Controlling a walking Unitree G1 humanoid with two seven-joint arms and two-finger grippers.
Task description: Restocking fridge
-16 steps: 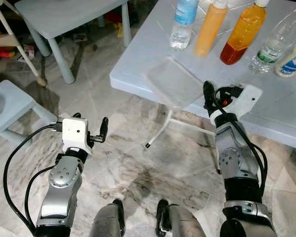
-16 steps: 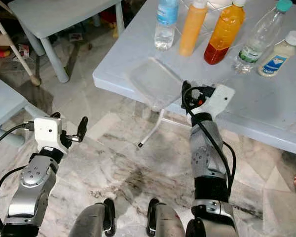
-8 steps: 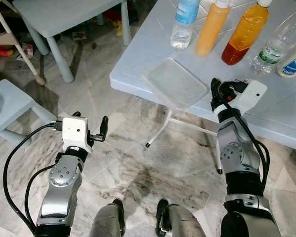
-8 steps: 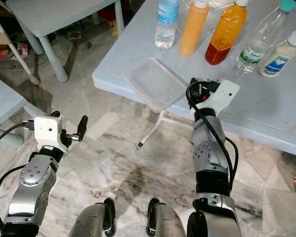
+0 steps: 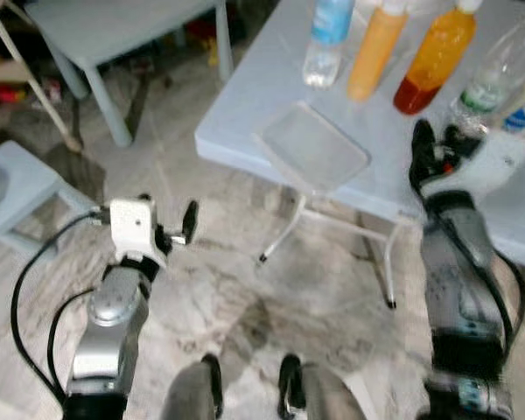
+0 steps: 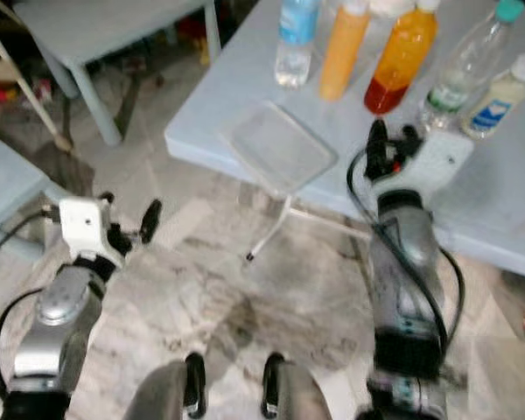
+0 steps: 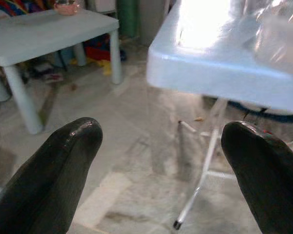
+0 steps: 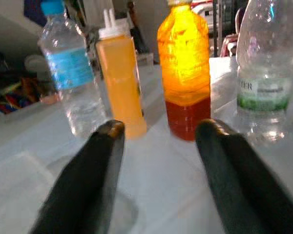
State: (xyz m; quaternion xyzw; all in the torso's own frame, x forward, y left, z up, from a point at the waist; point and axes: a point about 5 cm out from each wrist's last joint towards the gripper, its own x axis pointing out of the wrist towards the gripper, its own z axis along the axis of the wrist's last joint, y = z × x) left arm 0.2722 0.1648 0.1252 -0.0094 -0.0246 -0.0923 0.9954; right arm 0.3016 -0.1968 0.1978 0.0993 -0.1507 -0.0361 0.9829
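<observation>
— Where is your right gripper (image 8: 156,185)?

— Raised over the table (image 6: 516,188), fingers spread, nothing between them. It points at the juice bottle (image 8: 185,68), which stands upright just ahead. An orange squeeze bottle (image 8: 119,80) is beside it, and a water bottle (image 8: 71,80) beyond that.

— Anything else up there?

— A clear green-labelled bottle (image 6: 459,66) and a small white one (image 6: 503,96) on the juice's other side. A clear tray (image 6: 280,147) lies near the table's edge.

— And your left gripper (image 7: 161,170)?

— Out over the marble floor (image 5: 245,289) at about table-top height, well apart from the table, fingers wide and empty.
</observation>
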